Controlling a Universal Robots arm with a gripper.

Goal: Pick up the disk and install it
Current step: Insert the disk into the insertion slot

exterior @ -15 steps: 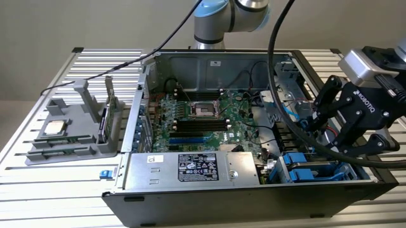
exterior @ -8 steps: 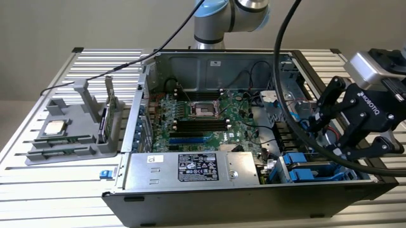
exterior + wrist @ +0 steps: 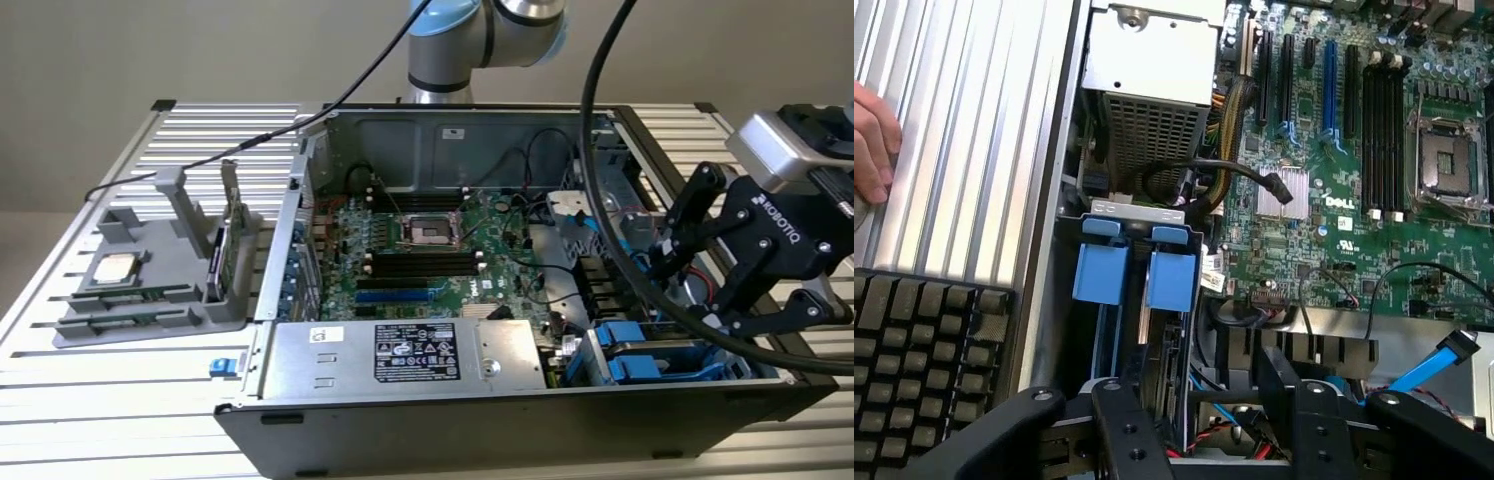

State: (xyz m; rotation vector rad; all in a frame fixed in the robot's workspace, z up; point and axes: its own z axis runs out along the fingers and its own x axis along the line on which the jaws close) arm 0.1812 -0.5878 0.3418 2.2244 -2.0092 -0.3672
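The disk (image 3: 224, 258) sits in a blue carrier in the drive bay, at the exterior view's lower right. My gripper (image 3: 694, 295) hangs close to it, over the open computer case (image 3: 441, 420) at the exterior view's right. Its black fingers are spread wide with nothing between them. In the wrist view the gripper (image 3: 1199, 400) hovers above the drive bay, where two blue carrier handles (image 3: 1104, 270) stick up side by side.
A thin dark card (image 3: 230, 185) and a square silver chip (image 3: 116, 268) sit in the grey holder on the table. The motherboard (image 3: 414, 255), power supply (image 3: 400, 355) and loose cables fill the case. A hand (image 3: 872, 145) rests on the ribbed table near a black keyboard (image 3: 924, 350).
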